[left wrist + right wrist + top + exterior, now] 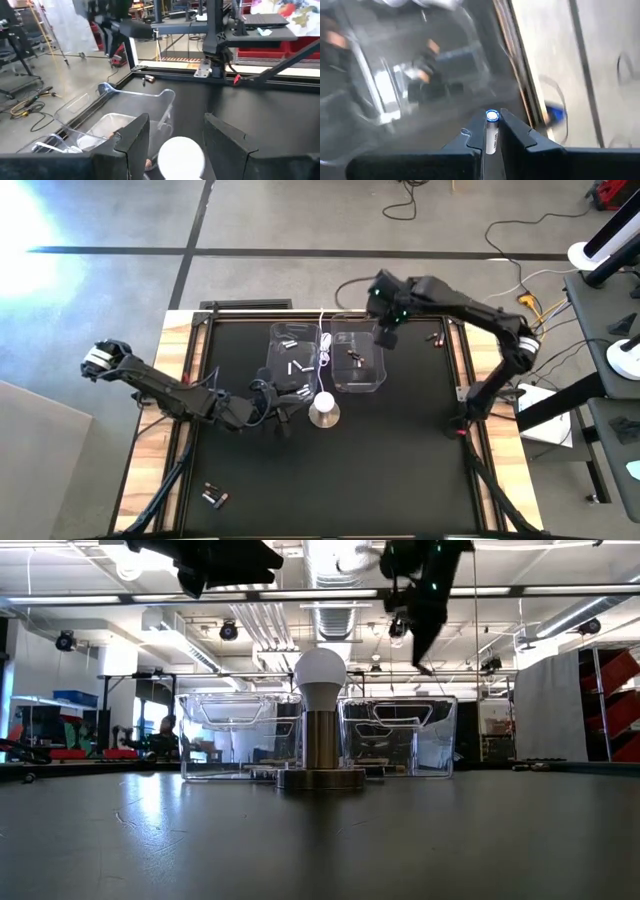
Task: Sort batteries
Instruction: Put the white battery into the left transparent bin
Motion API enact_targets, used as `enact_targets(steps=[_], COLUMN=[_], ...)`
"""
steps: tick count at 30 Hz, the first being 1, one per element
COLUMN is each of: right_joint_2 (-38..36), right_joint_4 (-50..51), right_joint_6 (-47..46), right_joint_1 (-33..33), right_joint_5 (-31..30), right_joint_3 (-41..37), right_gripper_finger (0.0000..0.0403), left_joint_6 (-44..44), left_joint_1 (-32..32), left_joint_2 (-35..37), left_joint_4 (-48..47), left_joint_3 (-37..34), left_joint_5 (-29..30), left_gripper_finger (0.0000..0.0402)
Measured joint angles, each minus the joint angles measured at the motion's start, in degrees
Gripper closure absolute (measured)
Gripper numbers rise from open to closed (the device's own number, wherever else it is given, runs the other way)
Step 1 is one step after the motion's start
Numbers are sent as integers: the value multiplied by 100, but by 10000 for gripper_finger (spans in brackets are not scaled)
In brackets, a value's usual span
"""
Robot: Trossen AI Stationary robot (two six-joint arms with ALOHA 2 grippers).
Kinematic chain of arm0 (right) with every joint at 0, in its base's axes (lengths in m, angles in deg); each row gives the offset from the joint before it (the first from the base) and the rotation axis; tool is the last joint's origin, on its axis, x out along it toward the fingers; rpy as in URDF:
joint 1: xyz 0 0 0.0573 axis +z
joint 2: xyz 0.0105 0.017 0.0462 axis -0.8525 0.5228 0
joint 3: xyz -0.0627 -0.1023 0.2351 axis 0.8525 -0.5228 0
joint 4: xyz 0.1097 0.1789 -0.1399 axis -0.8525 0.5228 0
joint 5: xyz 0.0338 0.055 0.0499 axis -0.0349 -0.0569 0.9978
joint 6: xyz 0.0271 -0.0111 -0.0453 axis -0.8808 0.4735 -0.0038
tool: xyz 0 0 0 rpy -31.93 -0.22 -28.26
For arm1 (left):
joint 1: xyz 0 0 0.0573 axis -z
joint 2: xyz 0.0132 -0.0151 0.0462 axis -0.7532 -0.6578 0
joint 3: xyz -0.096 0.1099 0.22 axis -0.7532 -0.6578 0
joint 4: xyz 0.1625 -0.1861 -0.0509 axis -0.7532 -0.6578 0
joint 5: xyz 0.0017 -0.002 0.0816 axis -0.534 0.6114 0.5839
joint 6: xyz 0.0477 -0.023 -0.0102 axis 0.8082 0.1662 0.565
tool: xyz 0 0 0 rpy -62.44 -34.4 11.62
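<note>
Held cell: battery (491, 131) pinched between the pressed-together fingers of the right end effector (492, 134); silvery-white body, blue-ringed cap standing proud of the fingertips.
Grip point: mid-body, across the round side, with one end protruding; this appears a sound hold, since a cell gripped near its end would likely pivot out.
Handling estimate: rigid, smooth metal cylinder, light; probably slippery and prone to roll once released on a flat floor, so a low release inside a bin is advisable.
Right end effector position: raised above the surface, at the far right corner of the right bin (358, 357).
Below right end effector: clear bin with a few dark cells (427, 82) on its floor; colour match with the held cell cannot be confirmed.
Beside right end effector: loose cells (434, 338) on the surface, just outside the bin, toward the right rail.
Left end effector (176, 142): fingers spread, nothing between them; hovers just before the white round-topped lamp (181, 158).
Beyond left end effector: left bin (291, 356) holding silvery cells.
Behind left end effector: small cluster of cells (214, 497) well apart, near the front left corner of the surface (400, 470).
</note>
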Motion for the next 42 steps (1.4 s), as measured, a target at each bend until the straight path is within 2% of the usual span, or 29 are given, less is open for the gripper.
enact_targets(steps=[2,5,10,14,17,20,24,28,37,42], right_joint_2=[-84,-118,-1,83,83,75,75,94,94,94], right_joint_4=[-322,-1085,-3149,-4700,-5383,-5501,-5651,-5918,-6209,-6217], right_joint_6=[-155,-332,-387,-574,-642,-645,-649,-730,-735,-731], right_joint_1=[418,947,1663,2096,2403,2660,2957,3185,3289,3291], right_joint_5=[168,805,1597,2296,2479,2494,2490,2488,2357,2171], right_joint_3=[-16,-82,-481,-899,-1117,-1213,-1279,-1387,-1567,-1569], right_gripper_finger=[375,375,374,374,374,374,374,374,374,374], left_joint_6=[-4,154,-16,-196,-280,-345,-84,329,734,746], left_joint_1=[141,408,659,514,369,271,242,244,239,237], left_joint_2=[56,265,519,536,550,553,347,23,-633,-700], left_joint_4=[34,65,144,1135,1873,2172,2262,2248,2251,2159], left_joint_3=[0,-6,-373,-963,-1367,-1603,-1648,-1416,-551,-367], left_joint_5=[-4,74,1038,976,879,522,411,-241,-319,-309], left_gripper_finger=[239,239,239,239,232,213,183,170,173,223])
